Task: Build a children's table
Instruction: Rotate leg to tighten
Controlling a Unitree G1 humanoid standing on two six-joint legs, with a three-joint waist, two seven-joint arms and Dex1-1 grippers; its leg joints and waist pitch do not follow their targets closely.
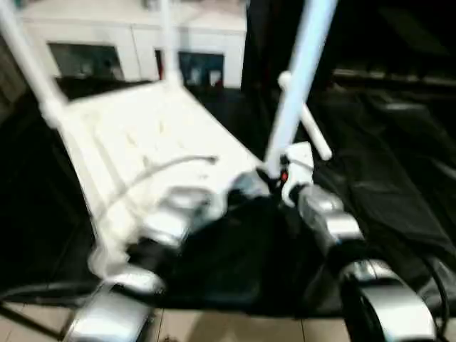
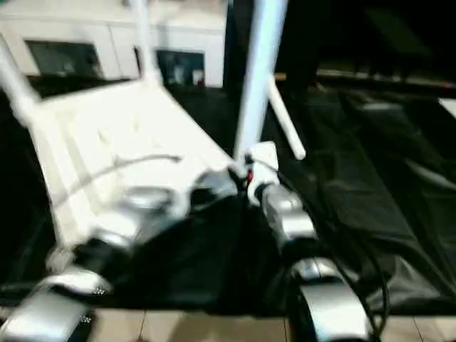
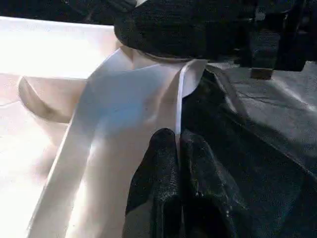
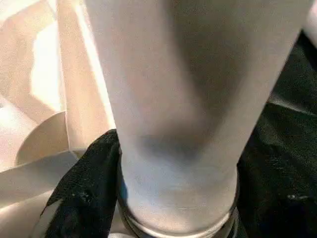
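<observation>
The white plastic children's table [image 1: 135,135] lies upside down on a black, faintly creased cloth [image 1: 399,178], its flat rectangular top tilted so the left side sits nearer the camera. Raised ribs run along its smooth underside, and a curved socket wall [image 3: 42,99] shows beside the rim in the left wrist view. Along the left edge a long, tapered white tubular leg [image 1: 28,64] rises from a corner; another white leg [image 1: 165,39] stands at the far corner.

Behind the table stands a white cabinet with dark glass doors [image 1: 203,60].

The left gripper [image 3: 177,144], with its grainy black rubber-like fingers [image 3: 156,178] pressed together, pinches the thin upright edge of the table's rim, which slips between the fingertips.

Toward the middle, a third round white leg [image 1: 299,78] rises steeply from the near right corner. In the right wrist view it is a smooth, matte tube seated in a round socket collar. The right gripper [image 4: 173,198] clasps this leg just above the collar, one textured black finger [image 4: 91,193] lying against its side. A short white peg-like piece [image 1: 306,121] angles off beside it.

The robot's silver forearms [image 1: 356,256] are glossy, rounded metal.
</observation>
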